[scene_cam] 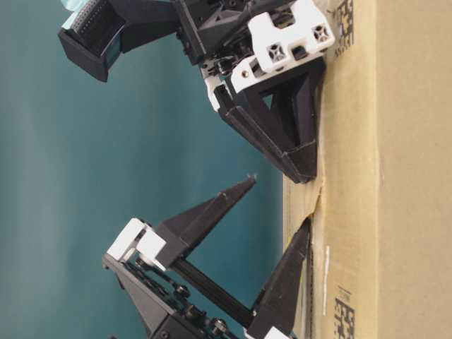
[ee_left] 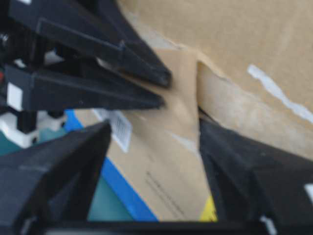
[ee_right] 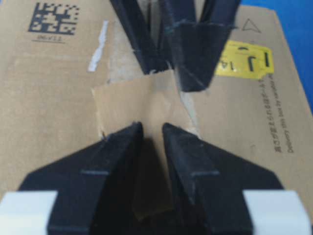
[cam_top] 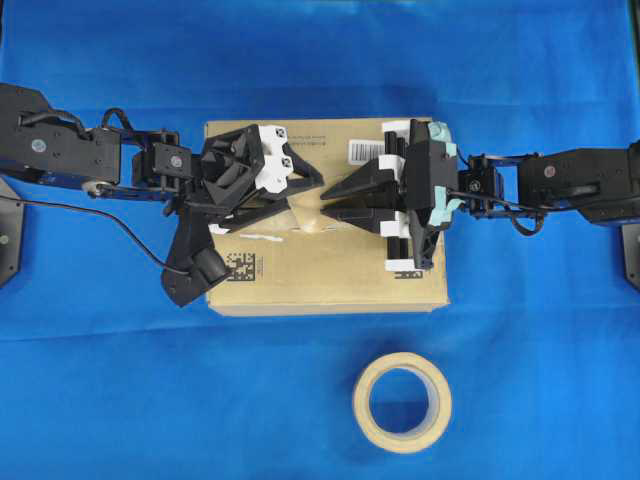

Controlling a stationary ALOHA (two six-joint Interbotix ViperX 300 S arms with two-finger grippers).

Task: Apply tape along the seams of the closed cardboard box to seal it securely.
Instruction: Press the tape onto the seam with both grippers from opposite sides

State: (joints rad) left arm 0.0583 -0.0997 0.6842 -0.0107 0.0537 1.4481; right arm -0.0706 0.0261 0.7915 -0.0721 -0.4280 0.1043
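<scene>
On the box [cam_top: 330, 275], the tape [ee_right: 142, 105] lies over the seam [cam_top: 262, 238]. The left gripper [cam_top: 318, 187] stands released, jaws spread. The right gripper [ee_right: 152, 134] presses the tape, jaws narrowly parted, grasping nothing.

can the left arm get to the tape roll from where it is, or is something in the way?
Probably yes. The tape roll lies alone on the blue cloth in front of the cardboard box, nothing around it. The left gripper is open and empty over the box top; the right gripper stays up there too.
</scene>
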